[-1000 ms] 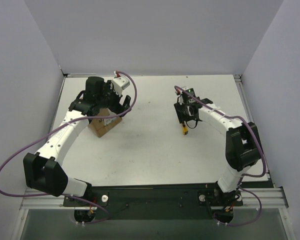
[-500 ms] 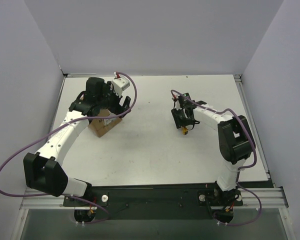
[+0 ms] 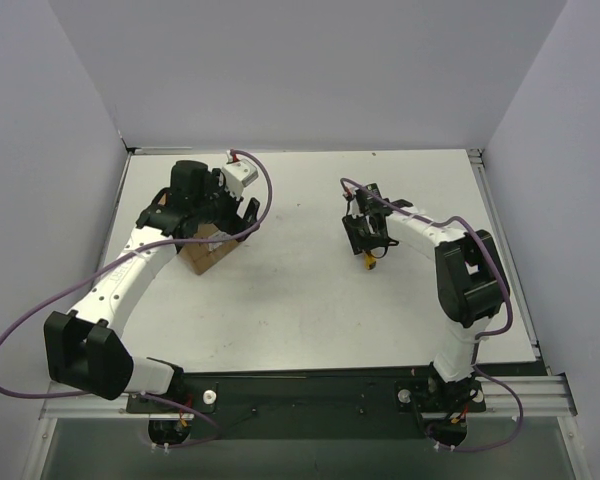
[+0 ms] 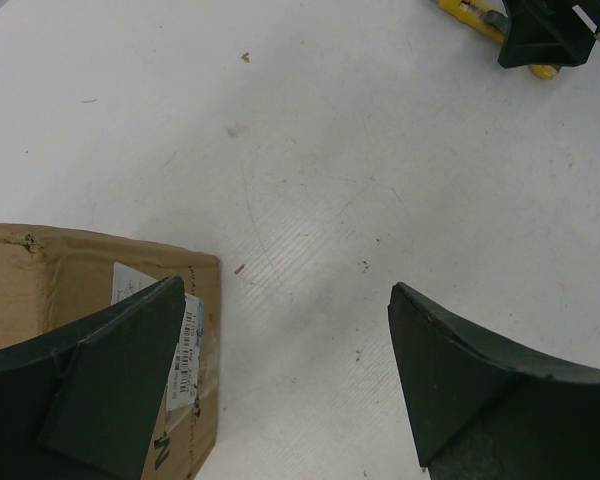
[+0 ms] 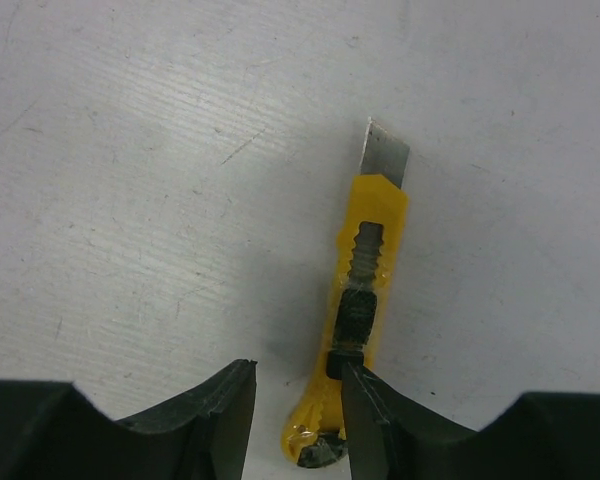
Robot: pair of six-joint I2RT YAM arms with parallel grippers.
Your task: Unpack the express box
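- The right gripper (image 5: 298, 375) hangs low over the white table (image 3: 300, 300). Its fingers stand close together with a narrow strip of table showing between them, and they pinch nothing as far as I can see.
- A slim yellow-and-black plastic utility knife (image 5: 370, 250) lies flat there. Its butt end sits in that gap and its body touches one finger only. The bare steel blade (image 5: 388, 150) is run out and points away from the fingertips.
- Risk: since the knife sits off-centre, squeezing now could twist it or flick it aside rather than seat it squarely. A crooked hold with the blade exposed could slip when it cuts.
- The left gripper (image 4: 288, 290) is spread wide and holds nothing.
- One of its fingers hangs over the corner of the small brown cardboard express box (image 4: 50, 280), near its white label (image 4: 130, 285). The other finger is over bare table.
- The box is well apart from the right gripper and the knife.
- Risk: dropping straight down would land that finger on the box's edge, denting or shoving it.
- Count: one box, one knife, one label, two grippers.
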